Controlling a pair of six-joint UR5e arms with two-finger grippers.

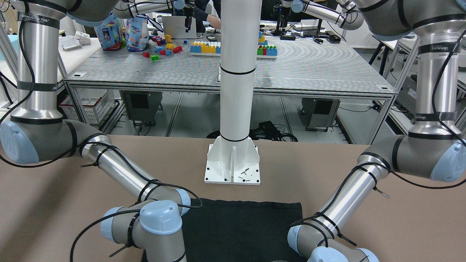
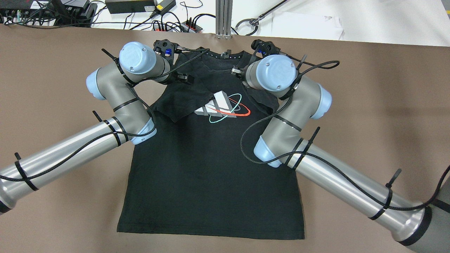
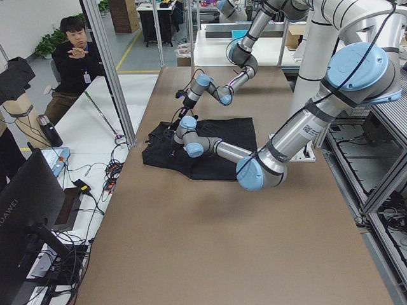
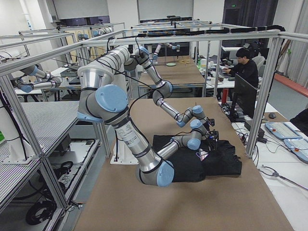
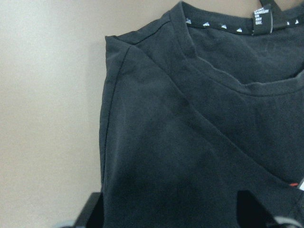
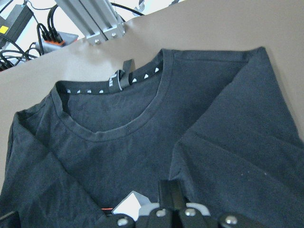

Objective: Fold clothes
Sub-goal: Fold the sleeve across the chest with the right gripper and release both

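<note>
The garment is a black T-shirt point(image 2: 211, 168) with a white, red and teal chest print point(image 2: 221, 107). It lies flat, face up, collar at the far edge, with both sleeves folded inward over the chest. My left gripper point(image 2: 163, 47) hovers over the shirt's left shoulder; in the left wrist view point(image 5: 173, 213) its fingertips stand wide apart over the fabric point(image 5: 190, 142), holding nothing. My right gripper point(image 2: 262, 47) is over the right shoulder; in the right wrist view point(image 6: 170, 194) its fingers show as one dark block by the folded sleeve edge point(image 6: 228, 142).
The brown table point(image 2: 369, 105) extends on both sides of the shirt. The white mast base point(image 1: 233, 163) stands behind the hem point(image 1: 240, 225). Cables and a power strip point(image 2: 175, 26) lie past the far edge. An operator point(image 3: 76, 60) sits beyond that edge.
</note>
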